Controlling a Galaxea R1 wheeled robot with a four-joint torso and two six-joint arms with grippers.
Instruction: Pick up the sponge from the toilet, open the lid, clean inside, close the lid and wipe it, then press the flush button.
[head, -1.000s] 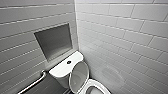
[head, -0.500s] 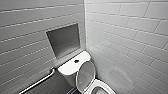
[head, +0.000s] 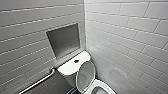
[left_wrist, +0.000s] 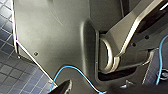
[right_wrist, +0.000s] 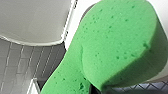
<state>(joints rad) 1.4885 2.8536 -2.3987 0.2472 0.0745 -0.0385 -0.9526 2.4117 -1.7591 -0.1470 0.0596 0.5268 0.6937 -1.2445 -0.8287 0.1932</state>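
The white toilet (head: 72, 68) stands in the corner of a tiled room, low in the head view. Its oval lid (head: 85, 75) is raised and leans back against the tank, with the bowl (head: 101, 90) open below it. The small dark flush button (head: 76, 61) sits in the middle of the flat tank top. In the right wrist view the bright green sponge (right_wrist: 117, 42) shows very large and close, and my right gripper is shut on it. A white glossy ceramic surface (right_wrist: 32, 22) lies beyond the sponge. My left gripper is open and holds nothing.
A recessed grey niche (head: 63, 40) sits in the wall above the tank. A metal grab bar (head: 40, 81) runs along the left wall. The tiled right wall (head: 130, 45) stands close beside the toilet. Dark tiled floor (left_wrist: 10, 70) shows in the left wrist view.
The whole head picture has shifted, so the camera has moved; the toilet and niche now sit a little further right in it. Nothing in the scene has moved.
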